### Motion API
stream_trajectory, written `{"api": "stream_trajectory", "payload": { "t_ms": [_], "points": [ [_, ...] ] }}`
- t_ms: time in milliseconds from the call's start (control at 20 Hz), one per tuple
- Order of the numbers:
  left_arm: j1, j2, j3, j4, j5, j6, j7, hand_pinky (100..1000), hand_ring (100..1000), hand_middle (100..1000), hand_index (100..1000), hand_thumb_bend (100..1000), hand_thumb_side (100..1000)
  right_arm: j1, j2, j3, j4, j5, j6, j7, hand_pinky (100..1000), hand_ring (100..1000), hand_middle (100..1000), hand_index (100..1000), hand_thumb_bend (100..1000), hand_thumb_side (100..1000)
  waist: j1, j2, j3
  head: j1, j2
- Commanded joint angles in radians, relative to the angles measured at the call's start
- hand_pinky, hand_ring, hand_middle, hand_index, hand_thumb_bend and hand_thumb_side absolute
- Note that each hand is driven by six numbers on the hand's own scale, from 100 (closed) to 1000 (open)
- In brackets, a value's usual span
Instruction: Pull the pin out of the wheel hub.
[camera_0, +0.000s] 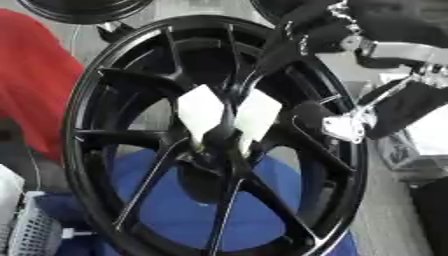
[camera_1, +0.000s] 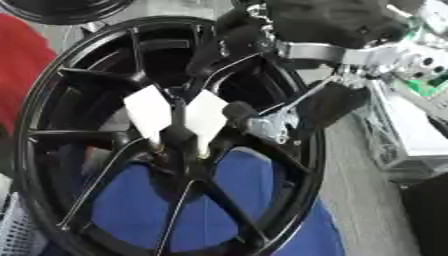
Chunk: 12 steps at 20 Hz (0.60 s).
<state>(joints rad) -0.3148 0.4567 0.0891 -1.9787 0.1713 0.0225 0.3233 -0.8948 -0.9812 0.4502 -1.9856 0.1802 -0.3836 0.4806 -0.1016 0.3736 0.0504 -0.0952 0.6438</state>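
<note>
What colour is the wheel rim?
Black, glossy; the wheel rim shows best in the left eye view.

No legible text anywhere.

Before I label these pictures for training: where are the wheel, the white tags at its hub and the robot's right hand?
wheel (camera_0: 87, 105): left eye view, left rim.
white tags (camera_0: 200, 111): left eye view, middle of the left tag.
right hand (camera_1: 262, 122): right eye view, silver fingertip part near the hub.

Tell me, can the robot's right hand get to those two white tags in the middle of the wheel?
Probably yes. The right hand is already inside the black wheel, right beside the white tags at the hub, and nothing seems to lie between them.
</note>
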Motion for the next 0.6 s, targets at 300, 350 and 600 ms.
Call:
{"api": "stream_trajectory", "payload": {
  "t_ms": [300, 350, 600],
  "points": [
    [-0.010, 0.021, -0.003, -0.021, 0.002, 0.001, -0.006, 758, 697, 601, 730, 409, 566, -0.006, -0.035, -0.063, -0.014, 0.001, -0.108, 0.136, 866, 827, 774, 851, 169, 498, -0.002, -0.007, 0.008, 0.018, -0.013],
    [-0.010, 0.021, -0.003, -0.021, 0.002, 0.001, -0.006, 758, 697, 601, 729, 408, 566, -0.004, -0.035, -0.068, -0.014, -0.001, -0.109, 0.153, 865, 828, 775, 853, 177, 496, -0.002, -0.006, 0.008, 0.022, -0.012],
    [-0.011, 0.018, -0.004, -0.021, 0.001, 0.002, -0.008, 758, 697, 602, 729, 406, 568, -0.002, -0.033, -0.097, -0.014, -0.026, -0.104, 0.237, 863, 836, 793, 878, 221, 490, -0.006, 0.002, 0.009, 0.041, -0.010]
  ]
}}
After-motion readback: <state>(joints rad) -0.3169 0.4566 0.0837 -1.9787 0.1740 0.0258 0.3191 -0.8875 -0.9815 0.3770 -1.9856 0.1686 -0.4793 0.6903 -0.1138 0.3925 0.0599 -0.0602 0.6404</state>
